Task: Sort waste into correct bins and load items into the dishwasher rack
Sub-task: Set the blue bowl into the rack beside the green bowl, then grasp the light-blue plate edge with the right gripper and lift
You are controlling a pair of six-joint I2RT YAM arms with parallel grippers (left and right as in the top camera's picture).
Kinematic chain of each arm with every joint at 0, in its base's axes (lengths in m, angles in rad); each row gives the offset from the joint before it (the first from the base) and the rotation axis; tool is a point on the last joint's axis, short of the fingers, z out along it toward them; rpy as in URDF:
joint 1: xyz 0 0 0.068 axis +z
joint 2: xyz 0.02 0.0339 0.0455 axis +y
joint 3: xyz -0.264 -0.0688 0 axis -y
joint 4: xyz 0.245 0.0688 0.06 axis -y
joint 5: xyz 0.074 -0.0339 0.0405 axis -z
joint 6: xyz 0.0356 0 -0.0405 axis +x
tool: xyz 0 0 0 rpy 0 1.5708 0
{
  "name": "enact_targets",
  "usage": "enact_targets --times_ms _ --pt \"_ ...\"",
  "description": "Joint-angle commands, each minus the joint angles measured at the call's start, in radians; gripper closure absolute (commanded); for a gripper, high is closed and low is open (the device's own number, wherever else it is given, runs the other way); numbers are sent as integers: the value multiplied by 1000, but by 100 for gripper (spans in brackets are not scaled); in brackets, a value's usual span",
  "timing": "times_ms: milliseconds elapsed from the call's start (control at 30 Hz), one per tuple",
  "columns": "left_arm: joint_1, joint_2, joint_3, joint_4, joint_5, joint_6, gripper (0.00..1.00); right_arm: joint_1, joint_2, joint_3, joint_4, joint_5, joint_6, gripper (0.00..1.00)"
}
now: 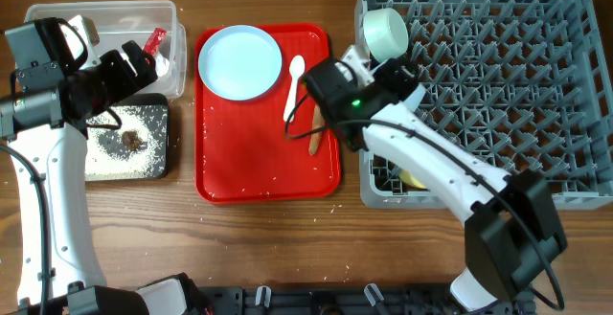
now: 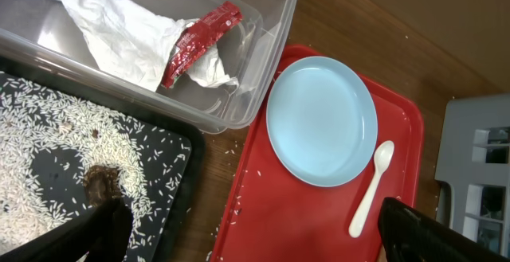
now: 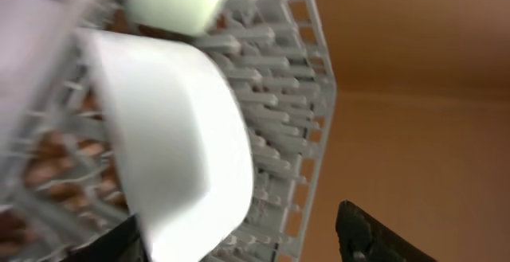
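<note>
Key relation: the brown stick-shaped food piece (image 1: 314, 135) lay on the flat red serving tray (image 1: 239, 176), just beside the white plastic spoon (image 1: 292, 90). Both long axes ran roughly from the tray's near edge to its far edge.
Nearer arm: the right gripper (image 1: 397, 73) hung at the rack's edge, near the stick. The left gripper (image 1: 148, 61) was over the tub, well apart from it.
Left fingers (image 2: 422, 230): spread wide, nothing between them.
Right fingers: we could not tell, because a blurred pale bowl (image 3: 183, 150) filled that wrist view.
Clear plastic rectangular tub (image 2: 263, 71): crumpled white tissue (image 2: 119, 31) and small red wrapper (image 2: 195, 43).
Shallow black rectangular tray (image 1: 158, 114): white rice-like grains (image 2: 40, 158) and small brown lump (image 2: 100, 186).
Large grey pegged dishwasher rack (image 1: 536, 85): pale blue-green bowl (image 1: 386, 30) in one corner, and a small yellow cup (image 1: 414, 176) partly hidden under the right arm.
Red tray, besides: pale blue round plate (image 2: 323, 119) and a few stray grains.
Our judgement: the stick belonged with the food scraps in the black tray.
</note>
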Motion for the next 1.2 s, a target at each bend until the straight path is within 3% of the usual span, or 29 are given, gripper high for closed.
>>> enact_targets --times_ms 0,67,200,367,433,500,600,667,700,733,767,800,1167 --pt "6 -13 14 2 -2 19 0 52 -5 1 5 -71 37 18" --pt "6 -13 14 2 -2 19 0 56 -31 4 10 -92 88 12" --pt "6 -13 14 2 -2 19 0 42 -129 42 16 -372 167 7" --pt "6 -13 14 2 -2 19 0 40 -218 47 195 -996 187 8" --pt "6 -13 14 2 -2 19 0 36 -206 36 341 -1194 287 6" --pt "6 -13 14 2 -2 19 0 30 -174 26 476 -1157 495 0" --pt "6 -13 14 2 -2 19 0 21 -53 25 693 -1059 768 0" --pt "6 -13 14 2 -2 19 0 16 27 25 794 -1024 882 0" --pt "6 -13 14 2 -2 19 0 14 71 25 836 -1008 914 9" --pt "6 -13 14 2 -2 19 0 12 123 25 871 -984 950 24" --pt "6 -12 14 2 -2 19 0 12 179 25 895 -959 955 41" --pt "6 -13 14 2 -2 19 0 12 207 25 903 -941 966 44" --pt "6 -13 14 2 -2 19 0 5 409 72 896 -855 998 46"
